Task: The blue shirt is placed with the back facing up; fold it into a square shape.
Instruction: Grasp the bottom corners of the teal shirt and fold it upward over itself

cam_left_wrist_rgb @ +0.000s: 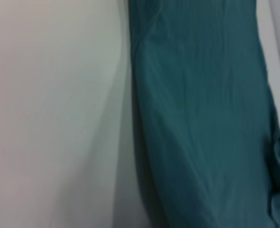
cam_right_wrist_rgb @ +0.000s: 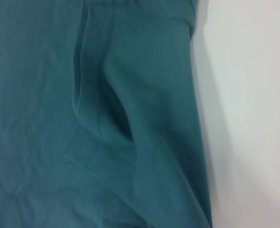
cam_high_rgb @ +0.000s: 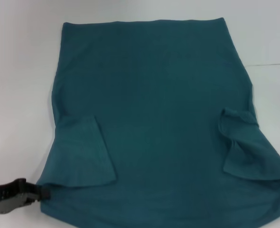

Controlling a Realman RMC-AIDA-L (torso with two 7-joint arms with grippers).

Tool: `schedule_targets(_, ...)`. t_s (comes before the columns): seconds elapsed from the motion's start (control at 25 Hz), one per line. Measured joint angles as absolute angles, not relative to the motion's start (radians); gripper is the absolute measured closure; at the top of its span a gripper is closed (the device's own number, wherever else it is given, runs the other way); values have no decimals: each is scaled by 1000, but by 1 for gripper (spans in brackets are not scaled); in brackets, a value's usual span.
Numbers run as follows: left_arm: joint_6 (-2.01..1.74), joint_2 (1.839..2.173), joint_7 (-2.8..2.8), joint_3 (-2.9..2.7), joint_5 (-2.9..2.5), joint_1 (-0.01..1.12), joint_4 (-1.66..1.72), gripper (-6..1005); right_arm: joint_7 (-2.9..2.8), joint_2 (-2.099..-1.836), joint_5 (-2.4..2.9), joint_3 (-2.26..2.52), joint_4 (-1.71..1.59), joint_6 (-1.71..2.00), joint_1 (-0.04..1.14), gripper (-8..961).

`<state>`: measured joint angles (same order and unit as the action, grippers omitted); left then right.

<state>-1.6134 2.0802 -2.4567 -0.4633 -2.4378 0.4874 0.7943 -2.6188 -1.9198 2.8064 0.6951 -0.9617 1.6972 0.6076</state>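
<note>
White bench (cam_high_rgb: 21,71) carries the blue shirt (cam_high_rgb: 154,118), sleeves folded inward; left pincer (cam_high_rgb: 41,192) at lower left touches its edge, grip unclear.

A white table (cam_high_rgb: 21,71) forms the work surface, plain and matte. Its bare top is visible along both sides and the far edge in the head view. A thin dark line (cam_high_rgb: 270,64) crosses the surface at the far right. No other loose items are visible.
</note>
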Motion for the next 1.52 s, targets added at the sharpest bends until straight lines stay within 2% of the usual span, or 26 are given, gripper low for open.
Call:
schedule_targets(0.48,-1768,2107,-2457,-490,-2492,416,915,979,-2586,-1927,2838,692,-965,1781,578,951)
schedule_targets(0.8,-1835,2116,-2435,-489,-2536,390,950,979,-2523,-1952,2833,688,-959,1829,562,952)
schedule_targets(0.96,-1893,2095,-2386,-479,-2526,431,920,979,-2476,-1946,2779,659,-952,1835,569,951)
schedule_targets(1.2,-1873,2052,-2456,-477,-2514,532,859,979,-2482,-1910,2686,617,-906,1774,625,952)
schedule_targets(1.52,-1756,1995,-2581,-506,-2536,676,780,980,-2544,-1898,2683,587,-866,1661,690,952)
